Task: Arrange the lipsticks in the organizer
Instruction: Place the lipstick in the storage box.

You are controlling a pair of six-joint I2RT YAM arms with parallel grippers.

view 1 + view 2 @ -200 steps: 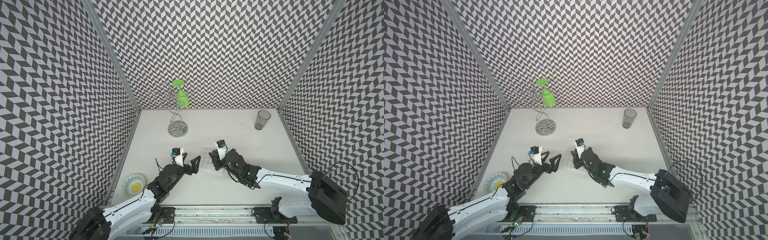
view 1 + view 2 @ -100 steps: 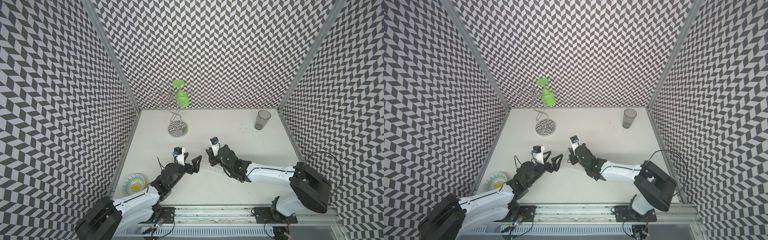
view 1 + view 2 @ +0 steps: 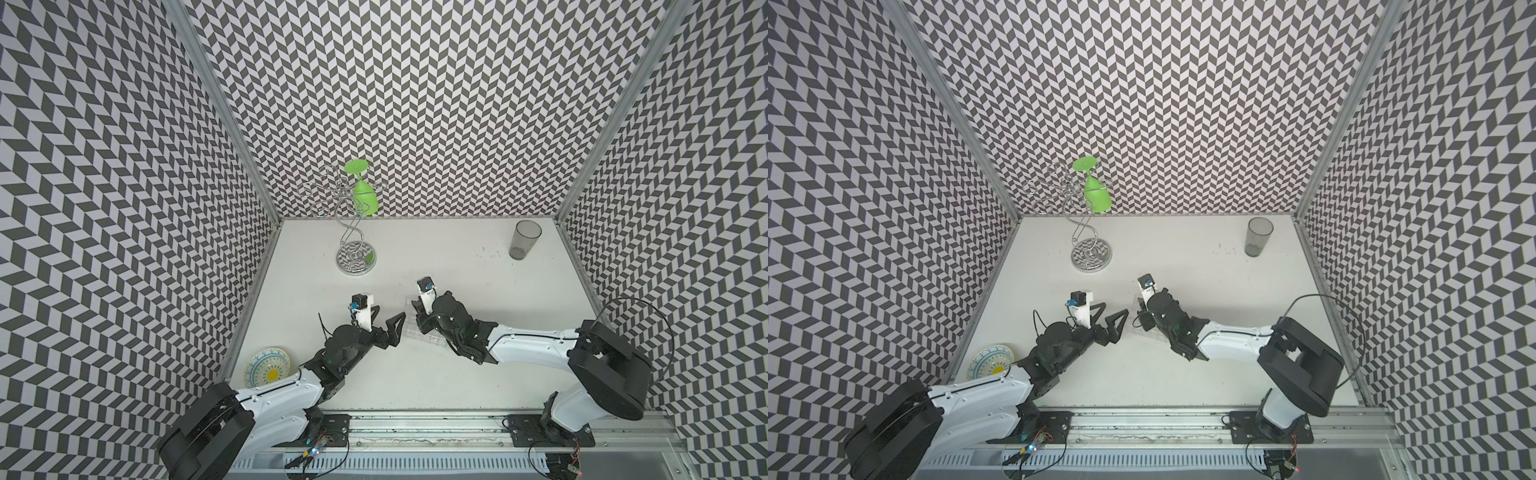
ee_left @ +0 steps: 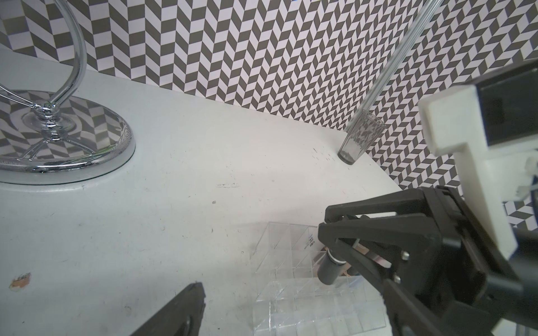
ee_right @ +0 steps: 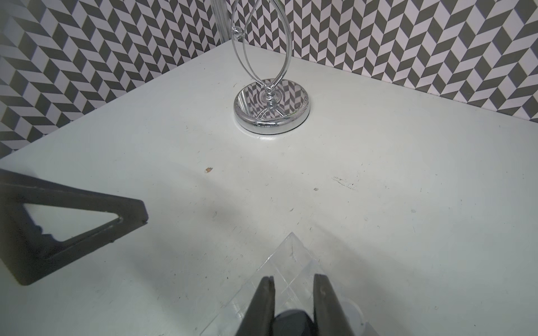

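top pair overhead, far; wrist cams low, near organizer (image 4: pixel 279 256)

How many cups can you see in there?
2. A green goblet hangs upside down on the chrome rack at the back left. A grey tumbler stands upright near the table's far right corner. None seems hidden.

Chrome stand (image 3: pixel 357 271) with green glass (image 3: pixel 365 198) — grey tumbler (image 3: pixel 524 240), patterned plate (image 3: pixel 267 372)
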